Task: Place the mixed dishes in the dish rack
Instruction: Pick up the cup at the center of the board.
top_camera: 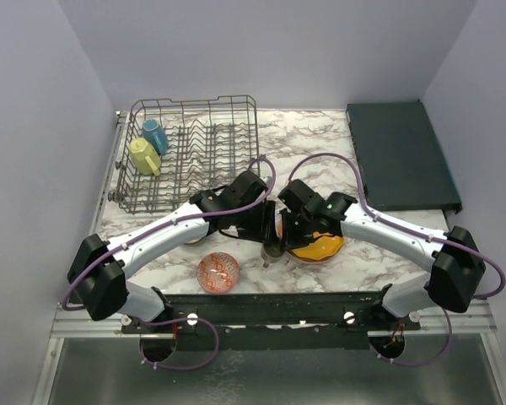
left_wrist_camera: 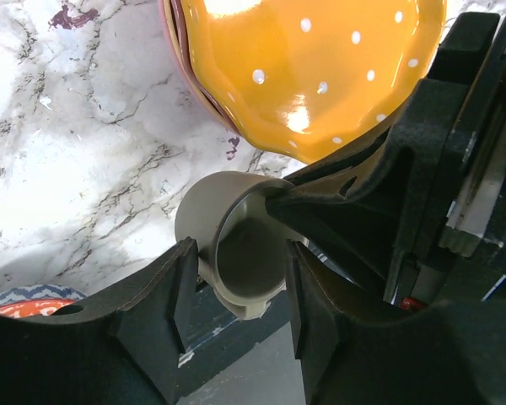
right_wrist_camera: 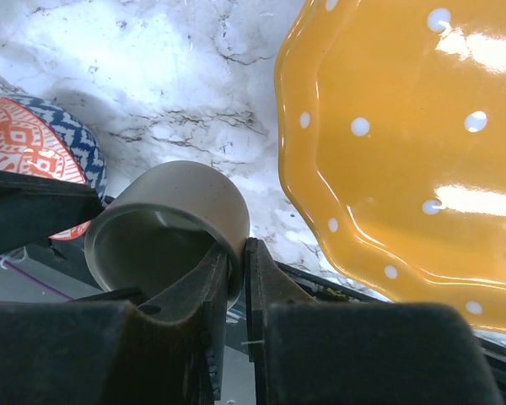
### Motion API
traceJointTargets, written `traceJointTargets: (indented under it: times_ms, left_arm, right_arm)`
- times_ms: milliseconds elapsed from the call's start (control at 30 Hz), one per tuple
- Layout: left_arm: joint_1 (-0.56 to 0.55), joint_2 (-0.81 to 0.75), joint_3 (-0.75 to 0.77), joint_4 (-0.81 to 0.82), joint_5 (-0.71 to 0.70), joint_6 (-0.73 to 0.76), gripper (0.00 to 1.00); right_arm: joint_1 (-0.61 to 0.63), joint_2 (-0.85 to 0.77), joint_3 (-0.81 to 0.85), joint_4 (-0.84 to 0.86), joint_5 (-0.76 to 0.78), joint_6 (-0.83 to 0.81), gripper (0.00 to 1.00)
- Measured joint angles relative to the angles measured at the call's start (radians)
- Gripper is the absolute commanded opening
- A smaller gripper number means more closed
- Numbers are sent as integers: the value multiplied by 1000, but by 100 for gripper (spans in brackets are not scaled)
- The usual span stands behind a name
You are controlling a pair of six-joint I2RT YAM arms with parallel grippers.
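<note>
right claw [right_wrist_camera: 239, 257] pinching grey cup [right_wrist_camera: 181, 196], left claw [left_wrist_camera: 240, 291] parted

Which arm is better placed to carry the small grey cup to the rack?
Right. The right claw pinches the small grey cup by its wall; the left claw stands open around it, though the dish rack sits far left.

no text, label, brand mark or number can be read in any view: the orange plate [right_wrist_camera: 405, 169] carries only white dots, the red-patterned bowl [top_camera: 218, 272] only its ornament, and the small grey cup [right_wrist_camera: 185, 198] has a plain wall.
</note>
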Motion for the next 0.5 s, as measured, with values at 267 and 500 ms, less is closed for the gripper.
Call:
traceJointTargets:
  times_ms: [267, 500]
  left_arm:
    - [5, -61, 0, 6, -2, 6, 63]
    - [46, -143, 2, 9, -1, 5, 75]
  right_arm:
    - [1, -35, -18, -3, 25, 11, 1]
    - [1, -156, -74, -7, 56, 26, 0]
